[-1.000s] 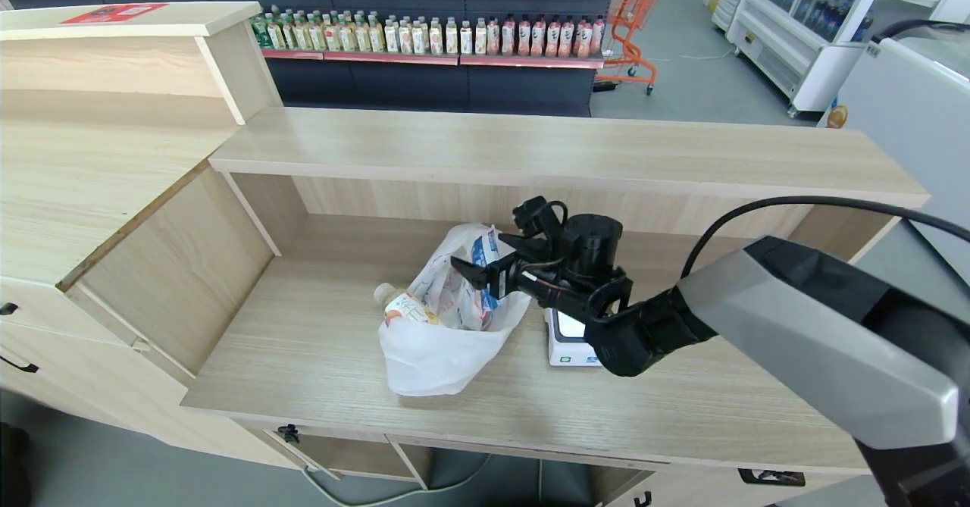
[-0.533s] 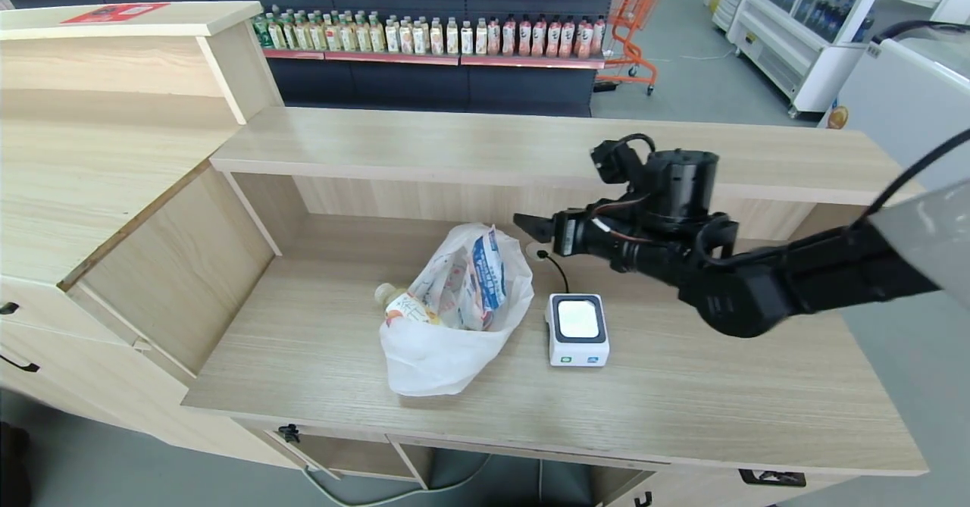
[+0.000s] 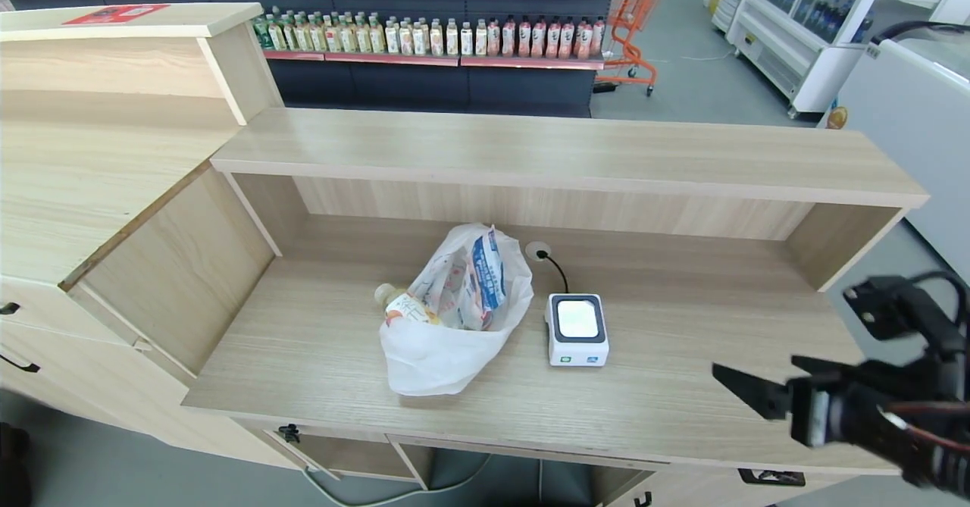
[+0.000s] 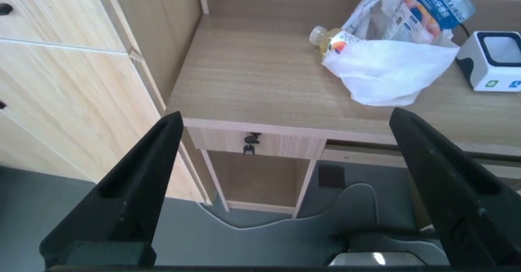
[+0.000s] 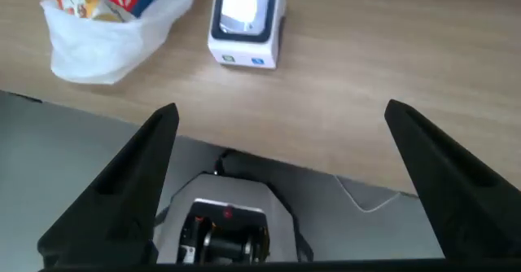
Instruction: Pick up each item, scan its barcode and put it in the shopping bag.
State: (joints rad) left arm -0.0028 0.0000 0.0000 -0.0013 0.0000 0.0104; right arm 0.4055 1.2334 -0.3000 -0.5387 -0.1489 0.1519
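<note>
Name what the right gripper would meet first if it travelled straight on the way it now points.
Probably the counter near its front edge, short of the scanner; the open right gripper points there, though depth is unclear.

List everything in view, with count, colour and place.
shopping bag: one, white, on the counter, left of the scanner
bottle: one, pale cap, in the bag, neck poking out
packet: one, blue and white, upright in the bag
scanner: one, white, dark-framed, beside the bag
counter: one, light wood
drink bottles: many, on shelves behind
shopping cart: one, orange, by the shelves
left gripper: black, open, before the counter's front
right gripper: black, open, at the counter's front edge
</note>
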